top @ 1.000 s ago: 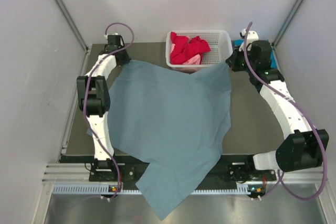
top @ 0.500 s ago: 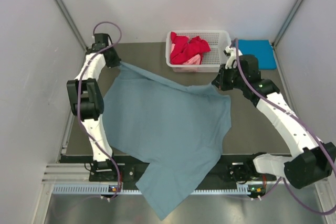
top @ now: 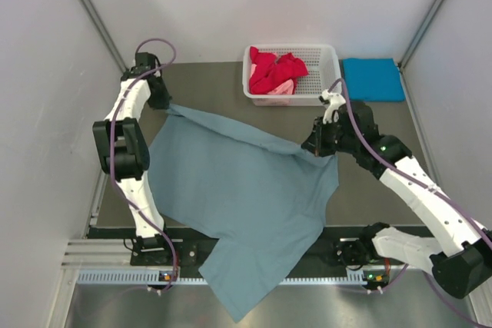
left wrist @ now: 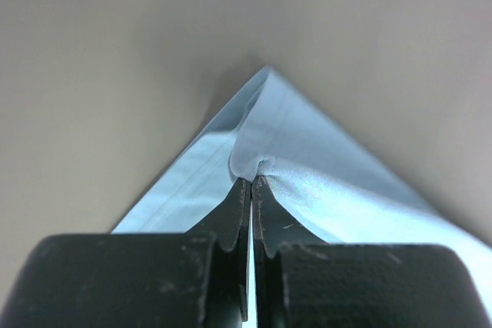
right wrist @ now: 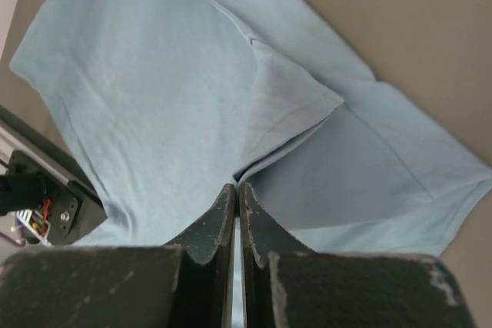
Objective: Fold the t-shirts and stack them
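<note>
Grey-blue t-shirt (top: 238, 190): spread over the table (top: 369, 182) on the near side of the white basket (top: 327, 55). Its nearest corner hangs over the table's front edge, well away from the basket.
Far edge of that shirt: lifted into a taut ridge that runs between the two grippers, nearer than the basket.
Right gripper (top: 315, 147): near the basket's right front corner, on its near side. The fingers are pressed together, pinching a fold of the grey-blue cloth.
Left gripper (top: 165, 104): well to the left of the basket and slightly nearer than it. The fingers are pressed together on the shirt's far-left corner, which peaks up from the tips.
Red t-shirt (top: 273, 69): bunched inside the basket, left half.
Pink t-shirt (top: 283, 89): inside the basket, under the red one at the near wall.
Turquoise t-shirt (top: 373, 79): folded flat, just right of the basket.
</note>
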You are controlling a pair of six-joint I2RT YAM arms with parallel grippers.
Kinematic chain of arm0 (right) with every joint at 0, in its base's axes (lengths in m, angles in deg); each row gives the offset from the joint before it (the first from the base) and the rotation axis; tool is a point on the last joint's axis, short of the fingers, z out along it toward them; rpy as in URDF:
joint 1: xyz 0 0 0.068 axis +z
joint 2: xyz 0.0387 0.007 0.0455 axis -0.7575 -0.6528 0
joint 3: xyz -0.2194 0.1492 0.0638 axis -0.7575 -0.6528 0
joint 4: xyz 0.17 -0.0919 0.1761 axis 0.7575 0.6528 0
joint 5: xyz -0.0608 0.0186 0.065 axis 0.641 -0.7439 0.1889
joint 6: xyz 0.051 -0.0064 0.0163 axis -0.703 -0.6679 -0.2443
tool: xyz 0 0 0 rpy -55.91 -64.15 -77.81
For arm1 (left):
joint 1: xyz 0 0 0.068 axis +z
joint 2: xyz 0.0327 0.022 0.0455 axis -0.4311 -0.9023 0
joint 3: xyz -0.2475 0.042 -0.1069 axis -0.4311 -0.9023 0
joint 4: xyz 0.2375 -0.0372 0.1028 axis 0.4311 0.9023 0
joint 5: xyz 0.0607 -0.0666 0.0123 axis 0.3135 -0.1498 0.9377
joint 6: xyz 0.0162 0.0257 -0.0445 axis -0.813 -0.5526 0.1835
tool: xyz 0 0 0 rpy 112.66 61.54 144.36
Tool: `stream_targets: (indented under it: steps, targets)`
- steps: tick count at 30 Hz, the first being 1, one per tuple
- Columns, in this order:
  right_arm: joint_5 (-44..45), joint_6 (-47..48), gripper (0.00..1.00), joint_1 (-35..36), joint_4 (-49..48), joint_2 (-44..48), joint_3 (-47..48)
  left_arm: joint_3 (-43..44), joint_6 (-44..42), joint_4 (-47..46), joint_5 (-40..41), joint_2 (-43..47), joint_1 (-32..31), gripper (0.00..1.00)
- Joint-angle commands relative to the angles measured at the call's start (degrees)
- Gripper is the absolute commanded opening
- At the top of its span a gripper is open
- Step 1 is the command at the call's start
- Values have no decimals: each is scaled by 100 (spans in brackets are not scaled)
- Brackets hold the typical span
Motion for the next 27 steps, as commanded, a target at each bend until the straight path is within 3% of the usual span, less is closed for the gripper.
stream_targets:
  steps: [1, 17, 27]
  targets:
    - [40, -290, 0, 246, 36, 254, -99, -113, -82, 481, 374, 286, 72, 0]
    - [304, -826, 0, 1204, 441, 808, -502, -781, 182, 728, 1025, 558, 239, 0]
    - [348, -1020, 0, 1503, 370, 897, -855, -1116, 164, 684, 1008, 436, 248, 0]
